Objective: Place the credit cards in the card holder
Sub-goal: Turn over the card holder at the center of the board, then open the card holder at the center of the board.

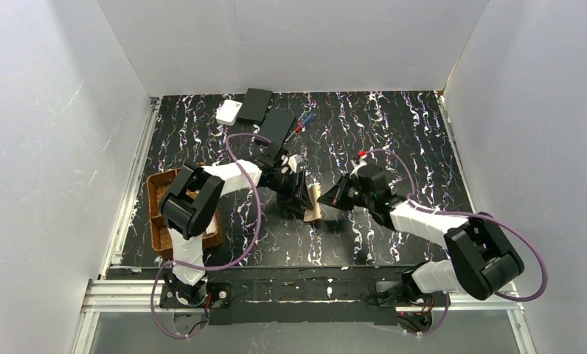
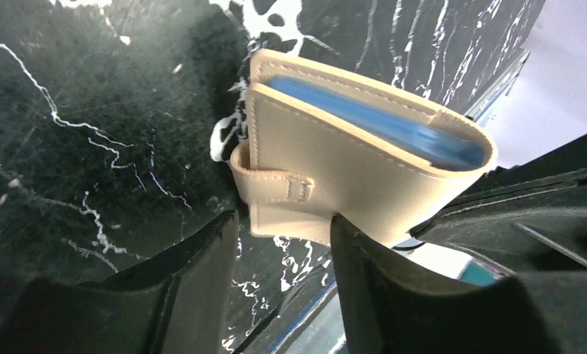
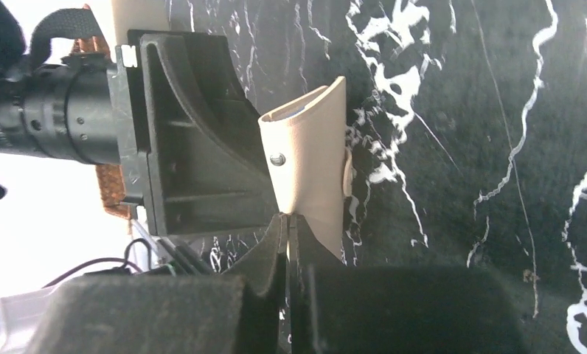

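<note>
L fingers (image 2: 202, 273) are filling the bottom of the L wrist cam. They are standing partway apart w/ a clear gap, and nothing is sitting btwn them. Card holder (image 2: 349, 173) is showing just past the tips, w/ its lower edge touching the finger at 5 o'clock of the gap. The holder is folded over, tan, w/ its strap tab wrapping round the edge at 9 o'clock. One blue card (image 2: 394, 122) is peeking out of the open top, tucked btwn the two covers.

R fingers (image 3: 272, 258) are pressing together w/ no gap. Their tips are meeting right at the holder's side edge. Can't tell if they're pinching any of it.

In the R wrist cam the holder is standing upright, leaning a bit toward 1 o'clock, w/ the L arm's black finger block lying against its 9 o'clock face.

In the top cam the holder is sitting near the table (image 1: 394, 133) centre, btwn both arms' tips. Can't tell if it's resting on the table.

Woven tray (image 1: 158, 221) is lying at 9 o'clock. White box (image 1: 228, 112) and black boxes (image 1: 255, 105) are lying at 11–12 o'clock.
</note>
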{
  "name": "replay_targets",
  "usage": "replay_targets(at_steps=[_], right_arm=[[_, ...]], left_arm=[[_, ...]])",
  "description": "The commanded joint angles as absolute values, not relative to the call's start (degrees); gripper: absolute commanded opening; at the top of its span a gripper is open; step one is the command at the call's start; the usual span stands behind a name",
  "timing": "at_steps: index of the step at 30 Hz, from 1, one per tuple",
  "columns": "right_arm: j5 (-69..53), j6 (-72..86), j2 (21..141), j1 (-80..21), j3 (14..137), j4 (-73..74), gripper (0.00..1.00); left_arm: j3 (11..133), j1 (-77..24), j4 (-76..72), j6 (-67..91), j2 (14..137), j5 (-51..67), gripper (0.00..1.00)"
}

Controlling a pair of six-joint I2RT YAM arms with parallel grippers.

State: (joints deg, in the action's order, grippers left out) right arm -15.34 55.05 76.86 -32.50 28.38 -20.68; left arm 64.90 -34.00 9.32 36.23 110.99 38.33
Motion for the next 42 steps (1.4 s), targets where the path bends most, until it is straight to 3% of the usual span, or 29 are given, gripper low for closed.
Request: replay_targets(at_steps=[1, 7, 13, 14, 15, 16, 19, 23, 27, 32, 36, 42], right_arm=[[-8.15, 40.45, 73.26, -34.41, 40.25, -3.95, 0.01], [5.41, 27.11, 73.75, -37.85, 51.4, 17.66, 0.01], [31.13, 30.21, 82.2, -56.55, 62.83, 33.31, 0.02], [32.47, 30.93, 84.22, -59.54, 64.69, 34.28, 0.07], [31.2, 30.92, 86.31, -61.85, 66.29, 33.92, 0.21], [26.37, 30.04, 88.29, -62.97, 67.31, 31.97, 0.36], [10.0, 28.94, 88.9, -62.68, 65.01, 22.82, 0.61], [-4.96, 28.48, 82.9, -56.75, 58.48, 13.2, 0.69], [-10.34, 26.99, 79.02, -48.16, 53.19, 11.61, 0.61], [-13.44, 20.67, 79.42, -46.58, 49.92, 7.82, 0.58], [-15.76, 22.53, 82.5, -46.27, 49.28, 2.28, 0.39], [-22.92, 28.18, 87.43, -46.05, 46.57, -9.76, 0.24]], left_arm=[[69.43, -33.95, 16.15, 27.97, 100.3, 31.71, 0.56], [66.68, -28.49, 18.92, 23.12, 87.47, 19.67, 0.81], [67.03, -22.14, 25.37, 26.21, 80.83, 18.24, 0.86], [65.47, -20.66, 26.38, 28.29, 79.32, 18.91, 0.86], [63.35, -19.08, 27.39, 30.71, 77.65, 19.95, 0.87], [61.24, -17.51, 28.23, 32.9, 75.87, 21.05, 0.88], [55.92, -15.33, 30.53, 37.15, 72.0, 24.27, 0.86], [50.95, -15.86, 28.65, 41.89, 69.81, 30.45, 0.8], [47.19, -20.97, 25.38, 46.07, 69.71, 29.71, 0.79], [43.28, -31.19, 21.85, 57.52, 70.99, 20.97, 0.72], [34.34, -32.61, 15.4, 67.25, 68.91, 15.87, 0.52], [24.95, -32.78, 5.0, 71.54, 66.83, 13.0, 0.49]])
